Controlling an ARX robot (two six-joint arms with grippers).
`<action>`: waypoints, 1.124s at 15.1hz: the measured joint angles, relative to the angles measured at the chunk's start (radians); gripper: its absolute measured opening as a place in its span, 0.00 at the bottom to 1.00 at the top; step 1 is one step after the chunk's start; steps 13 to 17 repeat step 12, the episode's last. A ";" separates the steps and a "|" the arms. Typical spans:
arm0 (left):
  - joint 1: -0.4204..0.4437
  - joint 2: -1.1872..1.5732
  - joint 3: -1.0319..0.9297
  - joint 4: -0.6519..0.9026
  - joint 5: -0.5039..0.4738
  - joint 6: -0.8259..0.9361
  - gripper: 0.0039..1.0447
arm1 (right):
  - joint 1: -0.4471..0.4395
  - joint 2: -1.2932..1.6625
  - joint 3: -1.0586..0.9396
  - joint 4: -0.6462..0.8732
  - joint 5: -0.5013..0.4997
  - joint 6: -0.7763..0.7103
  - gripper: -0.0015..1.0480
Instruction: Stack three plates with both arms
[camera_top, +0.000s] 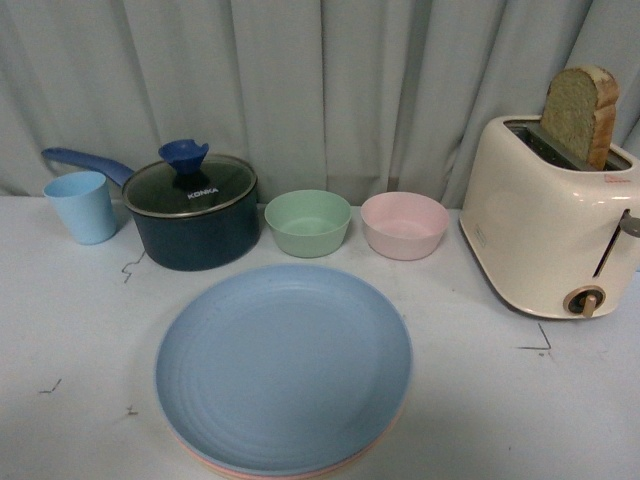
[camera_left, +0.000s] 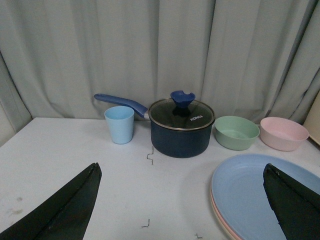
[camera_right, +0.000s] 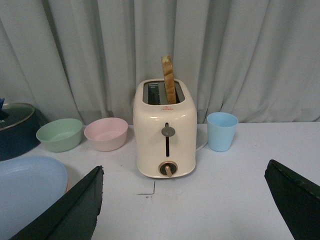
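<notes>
The three plates sit in one stack at the near middle of the table (camera_top: 60, 330). The blue plate (camera_top: 283, 365) lies on top, and only thin pink and cream rims (camera_top: 300, 468) show beneath it along the near edge. Judging by this, the stacking looks finished: the plates are nested flat and centred, so the pile should rest steady.

Neither arm shows in the front view. In the left wrist view the left gripper (camera_left: 182, 202) hangs above the table with its fingers (camera_left: 65, 210) wide apart, holding nothing, with the stack's edge between them on one side. The right gripper (camera_right: 185, 205) is likewise spread wide and empty, hovering near the toaster (camera_right: 165, 130).

Behind the stack stand a green bowl (camera_top: 308, 222) and a pink bowl (camera_top: 404, 225), side by side and apart. A lidded pot (camera_top: 192, 212) and a blue cup (camera_top: 82, 206) stand further left. The toaster on the right holds a slice of bread (camera_top: 580, 112) upright in its slot. A curtain (camera_top: 300, 80) closes the back.
</notes>
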 joint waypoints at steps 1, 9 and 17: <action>0.000 0.000 0.000 0.000 0.000 0.000 0.94 | 0.000 0.000 0.000 0.000 0.000 0.000 0.94; 0.000 0.000 0.000 0.000 0.000 0.000 0.94 | 0.000 0.000 0.000 0.000 0.000 0.000 0.94; 0.000 0.000 0.000 0.000 0.000 0.000 0.94 | 0.000 0.000 0.000 0.000 0.000 0.000 0.94</action>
